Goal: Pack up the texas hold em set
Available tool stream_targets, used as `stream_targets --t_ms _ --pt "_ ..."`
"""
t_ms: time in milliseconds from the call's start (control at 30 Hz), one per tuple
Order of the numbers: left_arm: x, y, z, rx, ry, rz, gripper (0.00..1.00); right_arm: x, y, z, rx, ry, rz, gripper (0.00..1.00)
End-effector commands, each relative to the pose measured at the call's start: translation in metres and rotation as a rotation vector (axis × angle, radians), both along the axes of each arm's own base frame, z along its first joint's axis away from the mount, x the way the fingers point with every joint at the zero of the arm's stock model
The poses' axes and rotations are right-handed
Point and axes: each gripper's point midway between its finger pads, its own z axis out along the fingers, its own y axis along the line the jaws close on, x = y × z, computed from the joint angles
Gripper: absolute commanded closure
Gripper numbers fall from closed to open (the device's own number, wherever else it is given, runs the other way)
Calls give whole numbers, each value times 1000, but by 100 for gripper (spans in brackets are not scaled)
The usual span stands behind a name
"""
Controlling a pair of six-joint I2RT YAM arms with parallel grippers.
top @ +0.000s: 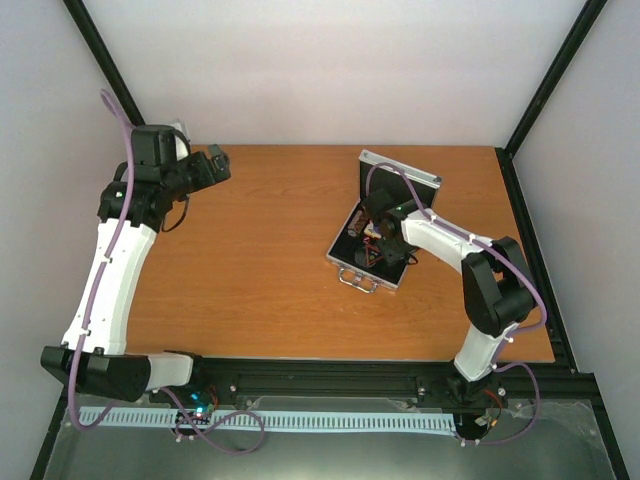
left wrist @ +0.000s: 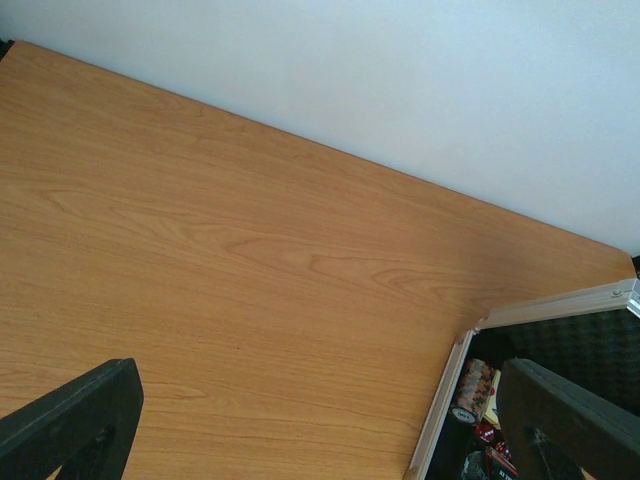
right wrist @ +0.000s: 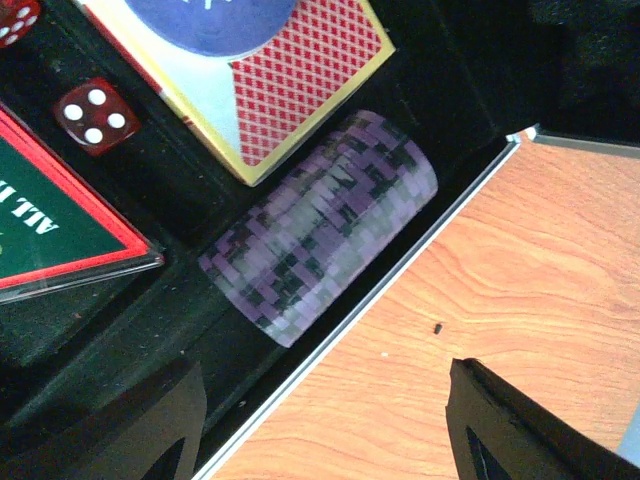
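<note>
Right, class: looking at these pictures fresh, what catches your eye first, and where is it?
The open silver case on the right of the table, with the right pincer open over it. Up close, a purple chip stack lies on its side along the case's edge, beside a card box, near a red die.

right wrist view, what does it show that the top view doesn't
Only the right wrist view shows the contents up close: a purple chip stack lying on its side, a red die and a red-patterned card box. Only the top view shows the left gripper at the table's far left and the case's handle. Both show the open case on the wooden table.
</note>
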Motion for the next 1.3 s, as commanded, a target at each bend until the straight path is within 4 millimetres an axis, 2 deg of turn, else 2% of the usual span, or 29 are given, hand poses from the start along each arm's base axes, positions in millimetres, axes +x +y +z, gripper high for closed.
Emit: stream_targets --t_ms 0,133,267,300,367,400,567,667,800,900,1067,1267 --pt "-7 4 16 7 -48 6 0 -5 12 2 53 10 -3 32" --pt "-10 5 19 10 -55 6 0 -11 26 5 101 21 19 32" --pt "-10 0 20 13 -48 -29 0 -25 54 19 184 34 57 18" --pt "-9 -2 19 13 -37 -43 0 -30 62 23 211 34 67 15" --pt "-9 -5 11 19 -1 -65 0 -39 78 33 272 34 82 1" --pt "-9 -5 6 22 19 -68 0 -44 86 38 302 37 91 0" --pt "-11 -1 -15 65 87 -62 0 -55 117 75 429 24 150 0" --pt "-12 0 -19 79 106 -65 0 -56 133 116 548 -19 198 0" --pt "-12 -3 -23 66 117 -78 0 -34 123 185 569 -256 187 0" --pt "-12 -9 -26 33 126 -100 0 -11 104 217 503 -404 120 0" --pt "-14 -14 -27 7 135 -117 0 29 78 224 427 -446 2 0" --pt "-15 -17 -33 -5 146 -134 0 69 64 247 561 -552 -84 0"
